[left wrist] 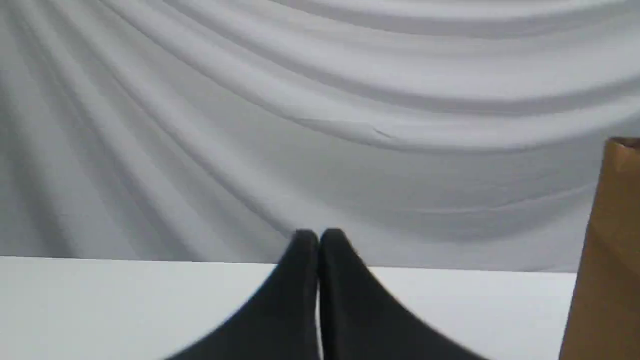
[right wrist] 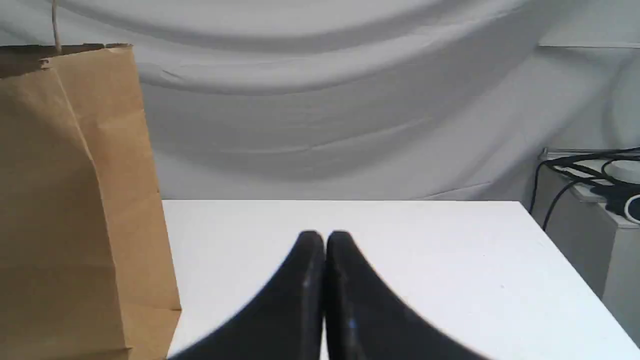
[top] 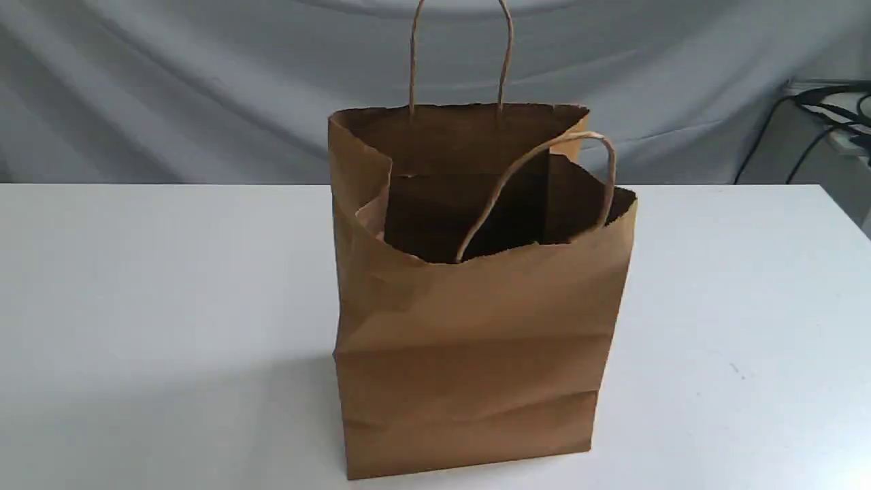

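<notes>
Paper bag: the brown paper bag (top: 469, 354) stood upright on the white tabletop (top: 136, 306) with its mouth open and its front wall creased and sagging. The inside was too dark to tell what, if anything, it held.

Handles: the rear handle (top: 459, 41) rose straight from the bag's back rim. The front handle (top: 544, 170) lay drooped inward across the bag's mouth.

Left gripper: the left gripper (left wrist: 319, 237) had its fingers pressed together with nothing between them. It hung over the tabletop off the bag's left side and clear of it, so only a strip of the bag's wall showed at the edge of its wrist view.

Right gripper: the right gripper (right wrist: 325, 237) was likewise closed and empty. It sat off the bag's right side, near the wall but not touching.

Exterior view: neither gripper appeared there, so both sat back from the bag.

Handling: by my judgement the thin paper would give easily, and a sideways nudge would likely slide or tip the bag (it looked light). Contact was best made slowly, with the fingers parted first. It should come at the rim or a handle, not against the slack front wall.

Surroundings: a grey draped cloth (top: 170, 82) hung behind the bag, and black cables (top: 830, 109) lay beyond the bag's right, off the tabletop.
</notes>
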`<control>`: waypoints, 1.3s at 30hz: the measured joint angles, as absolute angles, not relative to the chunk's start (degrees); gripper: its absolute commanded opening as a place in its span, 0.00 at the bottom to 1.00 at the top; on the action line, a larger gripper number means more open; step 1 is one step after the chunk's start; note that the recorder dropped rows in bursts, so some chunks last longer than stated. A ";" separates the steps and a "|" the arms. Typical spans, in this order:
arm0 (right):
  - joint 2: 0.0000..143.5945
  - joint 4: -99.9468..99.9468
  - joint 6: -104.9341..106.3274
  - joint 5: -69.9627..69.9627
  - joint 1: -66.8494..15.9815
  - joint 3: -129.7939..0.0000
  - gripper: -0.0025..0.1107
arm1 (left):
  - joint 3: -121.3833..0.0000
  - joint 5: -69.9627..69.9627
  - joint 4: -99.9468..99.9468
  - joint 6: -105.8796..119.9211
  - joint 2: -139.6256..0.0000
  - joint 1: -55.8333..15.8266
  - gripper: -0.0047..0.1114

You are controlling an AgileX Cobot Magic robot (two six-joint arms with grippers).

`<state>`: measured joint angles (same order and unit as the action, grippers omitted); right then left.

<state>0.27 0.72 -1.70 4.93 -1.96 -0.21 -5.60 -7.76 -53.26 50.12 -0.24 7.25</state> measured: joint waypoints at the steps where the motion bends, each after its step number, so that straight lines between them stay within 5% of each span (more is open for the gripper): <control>1: 0.27 0.72 -1.70 4.93 -1.96 -0.21 0.02 | -5.60 -7.31 -53.69 50.01 -0.24 7.25 0.04; 13: 0.27 0.72 -1.70 4.93 -1.96 -0.21 0.02 | -5.60 -6.52 -52.24 47.29 -0.24 7.25 0.04; 25: 0.27 0.72 -1.70 5.04 -1.96 -0.21 0.02 | -3.89 -6.24 -1.59 2.12 -0.24 7.25 0.04; 39: 0.27 0.72 -1.70 5.04 -1.96 -0.21 0.02 | -0.26 -9.08 -4.56 -1.79 -0.24 7.25 0.04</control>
